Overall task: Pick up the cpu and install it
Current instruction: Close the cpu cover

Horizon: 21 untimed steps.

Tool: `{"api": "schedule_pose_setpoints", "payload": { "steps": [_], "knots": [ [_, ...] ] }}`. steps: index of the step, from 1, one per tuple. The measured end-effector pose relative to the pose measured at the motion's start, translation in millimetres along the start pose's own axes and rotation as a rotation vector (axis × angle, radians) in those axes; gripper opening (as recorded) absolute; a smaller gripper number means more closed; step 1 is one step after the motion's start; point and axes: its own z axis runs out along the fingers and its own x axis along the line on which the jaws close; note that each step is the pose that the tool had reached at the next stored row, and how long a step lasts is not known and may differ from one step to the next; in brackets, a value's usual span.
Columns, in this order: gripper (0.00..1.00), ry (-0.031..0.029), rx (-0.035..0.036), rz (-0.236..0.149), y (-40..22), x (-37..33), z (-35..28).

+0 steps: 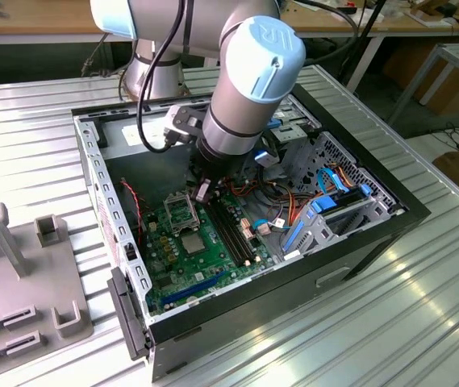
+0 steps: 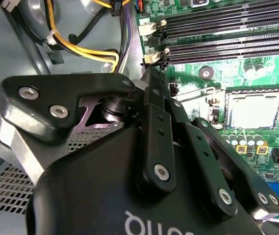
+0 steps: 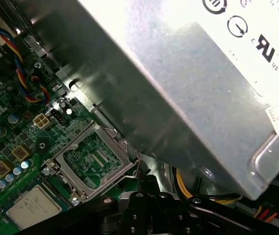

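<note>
The cpu (image 1: 190,243), a flat silver-grey square, lies on the green board (image 1: 168,270) inside the open computer case. It also appears in the first wrist view (image 3: 34,208) and the second wrist view (image 2: 254,108). Just behind it sits the socket frame (image 1: 178,211), its hollow middle showing green contacts (image 3: 92,159). My gripper (image 1: 203,192) hangs a little above the board beside the socket, on the side of the memory slots. Its black fingers meet at one tip in both wrist views (image 2: 151,73) (image 3: 146,180). It is shut, with nothing seen between the fingers, and it stands apart from the cpu.
Long black memory slots (image 1: 231,230) run beside the socket. A silver power supply box (image 3: 203,83) looms close by, with coloured cables (image 2: 80,49) around it. A blue drive bracket (image 1: 326,214) fills the case on the exterior view's right. Grey fixtures (image 1: 19,266) stand on the table outside.
</note>
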Motion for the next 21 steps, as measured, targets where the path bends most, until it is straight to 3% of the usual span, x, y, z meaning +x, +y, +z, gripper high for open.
{"api": "schedule_pose_setpoints", "payload": {
  "steps": [6,10,15,21],
  "knots": [
    [0.11,-0.0015,-0.0009,0.0,2.2,2.1,-0.1],
    [0.11,0.0028,0.0031,0.0,2.5,1.8,-2.0],
    [0.11,0.0091,0.0087,0.0,2.9,1.3,-4.8],
    [0.11,0.0249,0.0228,0.0,3.3,1.0,-7.5]
  ]
}}
